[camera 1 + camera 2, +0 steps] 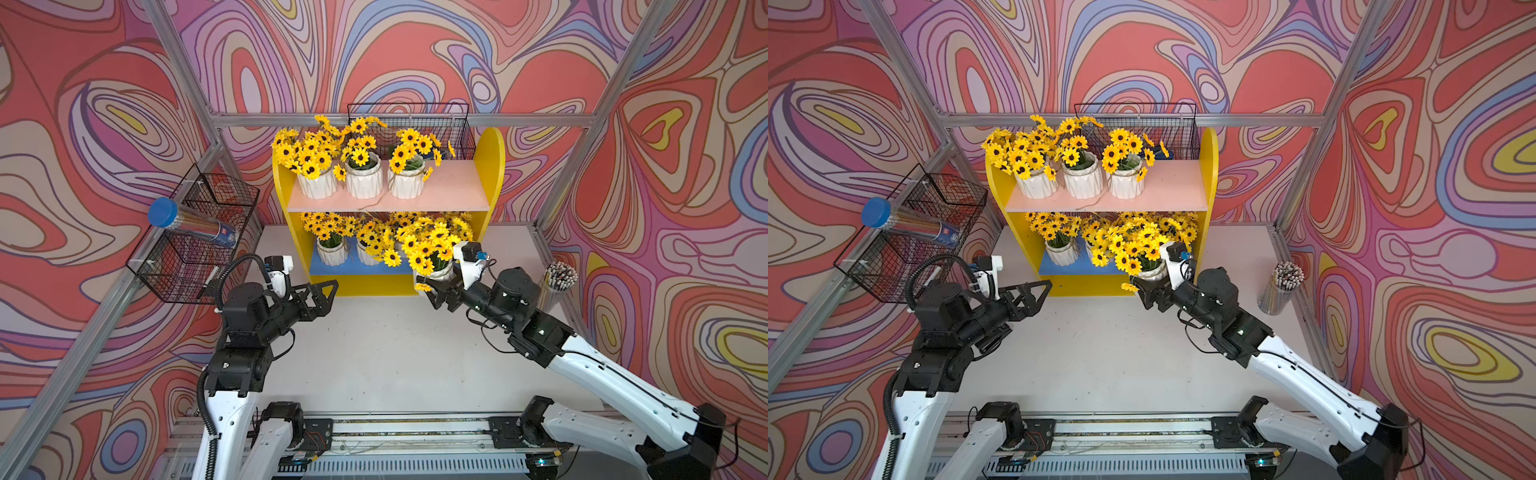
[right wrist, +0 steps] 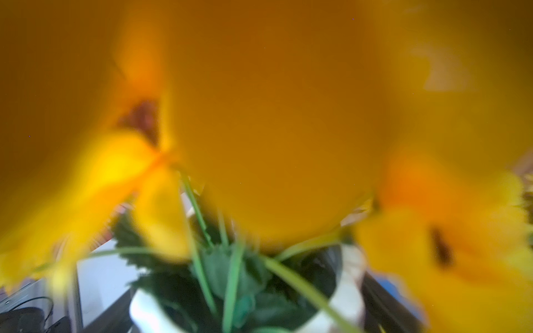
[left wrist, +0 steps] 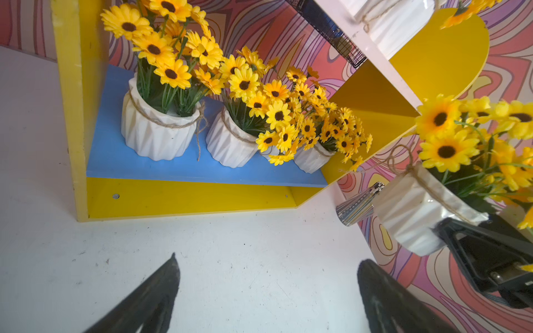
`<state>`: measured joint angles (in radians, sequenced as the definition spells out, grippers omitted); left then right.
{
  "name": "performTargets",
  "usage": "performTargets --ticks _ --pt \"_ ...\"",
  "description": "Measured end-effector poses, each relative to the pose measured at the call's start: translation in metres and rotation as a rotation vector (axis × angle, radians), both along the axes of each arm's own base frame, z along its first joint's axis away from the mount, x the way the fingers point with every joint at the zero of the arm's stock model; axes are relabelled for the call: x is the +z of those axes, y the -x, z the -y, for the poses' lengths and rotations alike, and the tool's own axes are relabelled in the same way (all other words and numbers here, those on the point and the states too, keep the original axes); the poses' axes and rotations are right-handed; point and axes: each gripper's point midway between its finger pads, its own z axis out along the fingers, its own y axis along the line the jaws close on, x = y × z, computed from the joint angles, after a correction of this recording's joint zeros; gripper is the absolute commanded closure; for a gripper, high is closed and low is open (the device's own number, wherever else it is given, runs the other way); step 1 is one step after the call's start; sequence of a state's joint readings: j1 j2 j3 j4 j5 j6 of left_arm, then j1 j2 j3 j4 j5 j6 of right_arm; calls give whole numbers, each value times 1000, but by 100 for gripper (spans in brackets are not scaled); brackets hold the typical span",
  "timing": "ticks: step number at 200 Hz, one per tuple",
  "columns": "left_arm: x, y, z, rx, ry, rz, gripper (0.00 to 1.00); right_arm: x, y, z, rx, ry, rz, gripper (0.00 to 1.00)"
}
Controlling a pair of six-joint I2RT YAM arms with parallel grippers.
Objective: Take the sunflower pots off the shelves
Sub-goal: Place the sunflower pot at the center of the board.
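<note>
The white tabletop point(image 1: 374, 353) carries the shelves point(image 1: 492, 166), which stand at its far edge against the patterned wall. They have yellow side panels, a pink upper board point(image 1: 453, 187) and a blue lower board point(image 1: 353, 269).

One black wire basket point(image 1: 195, 241) hangs on the frame at the left and another wire basket point(image 1: 415, 124) behind the top of the shelves. In the left one lies a clear tube point(image 1: 191, 226) with a blue cap. Its label has red and blue print, too small to read.

The right hand point(image 1: 440, 286) is closed around a held pot point(image 1: 441, 273). This pot is tilted, off the blue board, just in front of the right side panel. In the right wrist view blurred yellow petals fill almost everything, and only the white rim point(image 2: 346, 274) and the green stems and leaves are sharp enough to recognise.

The left hand point(image 1: 330, 297) is open and holds nothing. It is above the tabletop near the lower left front corner of the shelves.

The other sunflower pots are on the shelves. Three point(image 1: 364, 180) stand side by side on the left part of the pink board. On the blue board the left wrist view shows three point(image 3: 157, 135), each with twine around the neck; a fourth is perhaps hidden behind the flowers.

A clear cup of pencils point(image 1: 557, 286) stands near the right wall.
</note>
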<state>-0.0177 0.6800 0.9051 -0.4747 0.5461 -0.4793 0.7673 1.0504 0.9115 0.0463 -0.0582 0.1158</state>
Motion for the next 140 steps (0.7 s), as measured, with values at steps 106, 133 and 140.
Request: performTargets --ticks 106,133,140 --pt "-43 17 -36 217 -69 -107 2 -109 14 -104 171 58 -102 100" --pt "-42 26 -46 268 -92 -94 0 -140 15 -128 200 76 -125 100" --pt "-42 27 -48 279 -97 -93 0 -148 15 -133 205 81 -129 100"
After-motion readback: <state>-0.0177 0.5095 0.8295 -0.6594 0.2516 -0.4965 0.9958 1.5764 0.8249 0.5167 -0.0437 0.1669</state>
